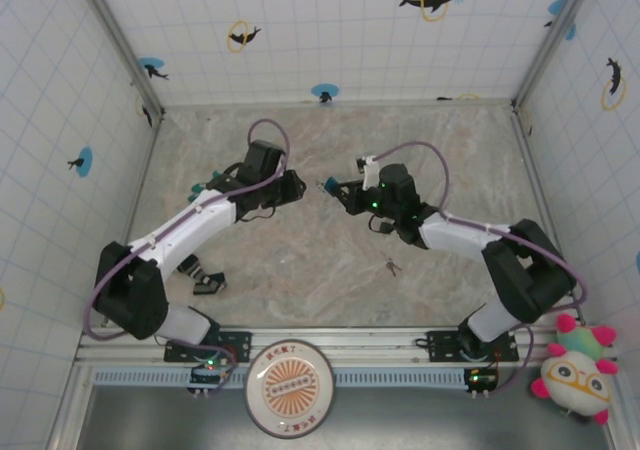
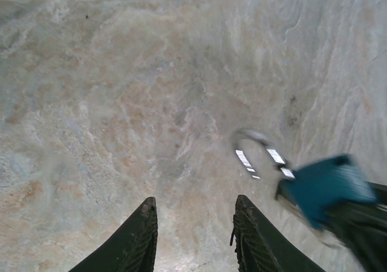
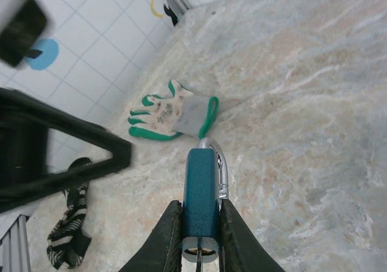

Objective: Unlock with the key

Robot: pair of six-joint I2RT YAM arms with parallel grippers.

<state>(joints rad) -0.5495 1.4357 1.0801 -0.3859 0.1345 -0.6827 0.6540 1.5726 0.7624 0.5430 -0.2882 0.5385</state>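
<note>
The right gripper (image 3: 201, 208) is clamped on the teal padlock (image 3: 201, 175) at lower centre, shackle pointing away, probably to steady it. The left gripper (image 2: 195, 202) hovers nearby, fingers apart and empty. What looks like the key (image 1: 392, 266) lies on the table (image 1: 330, 290), right of centre.

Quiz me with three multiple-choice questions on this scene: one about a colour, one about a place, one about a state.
1. The padlock body is: A red, B teal, C yellow.
2. The glove lies: A on the padlock, B on the table by the tiled wall, C draped over an arm.
3. The right tool is: A open and empty, B shut on the glove, C shut on the padlock.
Answers: B, its body shows teal; B, it lies flat on marble beside the tiles; C, it clamps the padlock's sides.
</note>
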